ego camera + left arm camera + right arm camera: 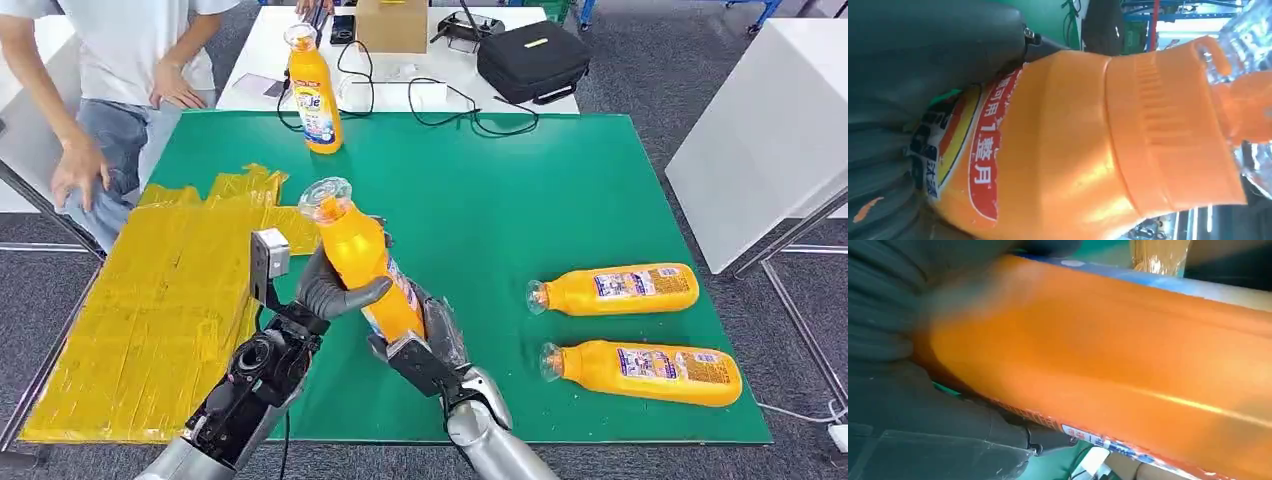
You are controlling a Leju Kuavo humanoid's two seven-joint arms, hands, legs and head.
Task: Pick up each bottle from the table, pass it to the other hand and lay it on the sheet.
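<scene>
1. Bottle in mid-air (358,250): an orange one with a clear cap, tilted with its cap up and toward the far left, held above the green table (520,200) just in front of the robot.
2. Left hand (335,290) wraps around the middle of this bottle, its thumb lying across the front; in the left wrist view the grey thumb presses the label side of the orange body (1058,150).
3. Right hand (425,335) grips the lower part of the same bottle from below and behind; the right wrist view shows grey fingers closed against the orange wall (1108,360).
4. Yellow sheet (150,300) lies crumpled over the left part of the table, its near edge just beside the left arm.
5. Two more orange bottles lie on their sides at the right of the table, caps pointing left: the farther one (615,288) and the nearer one (645,372), close together but apart.
6. Upright orange bottle (313,90) stands at the far edge of the table.
7. Person in a white shirt (110,90) sits at the far left corner, one hand resting on a knee near the sheet.
8. White table behind (270,50) carries a black case (532,60), a cardboard box (392,25) and black cables (440,100).
</scene>
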